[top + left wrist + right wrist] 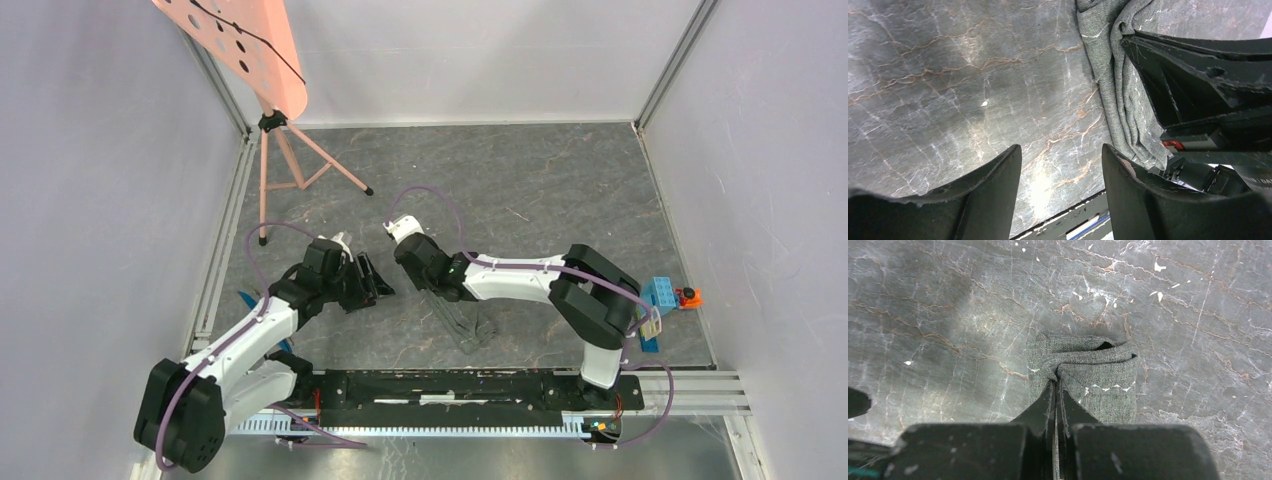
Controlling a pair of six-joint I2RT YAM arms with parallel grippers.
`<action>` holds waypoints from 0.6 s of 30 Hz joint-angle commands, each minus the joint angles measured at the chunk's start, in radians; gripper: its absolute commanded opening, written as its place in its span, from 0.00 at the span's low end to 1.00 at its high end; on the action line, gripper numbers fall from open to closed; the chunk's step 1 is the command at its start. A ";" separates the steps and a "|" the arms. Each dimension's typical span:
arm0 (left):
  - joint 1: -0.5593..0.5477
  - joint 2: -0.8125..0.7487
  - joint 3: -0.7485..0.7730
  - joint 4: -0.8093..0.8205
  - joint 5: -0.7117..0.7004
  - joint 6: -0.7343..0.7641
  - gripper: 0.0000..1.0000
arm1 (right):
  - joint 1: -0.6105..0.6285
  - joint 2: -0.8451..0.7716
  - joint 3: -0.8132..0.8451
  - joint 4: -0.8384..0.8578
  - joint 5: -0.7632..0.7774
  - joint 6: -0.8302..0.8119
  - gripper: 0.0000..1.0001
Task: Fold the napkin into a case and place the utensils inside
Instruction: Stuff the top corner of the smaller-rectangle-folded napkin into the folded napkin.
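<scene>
Folded napkin (1088, 372) lies as a narrow strip on bench (948, 310), centre-front of the arms. Pinching a bunched fold of it: right end effector (1055, 385), fully closed. Just beside strip: left end effector (1062, 157), partly open, empty.

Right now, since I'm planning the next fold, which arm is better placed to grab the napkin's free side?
Probably left: the left pincer is open and empty beside the napkin, while the right pincer is shut on it.
</scene>
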 commanded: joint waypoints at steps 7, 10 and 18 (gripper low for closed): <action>0.002 0.063 0.025 0.156 0.061 0.041 0.69 | -0.036 -0.166 -0.107 0.084 -0.098 0.062 0.00; 0.002 0.082 0.030 0.181 0.065 0.022 0.66 | -0.046 -0.179 -0.128 0.087 -0.108 0.072 0.00; -0.030 0.164 0.079 0.178 0.028 0.048 0.64 | -0.072 -0.211 -0.178 0.130 -0.142 0.082 0.00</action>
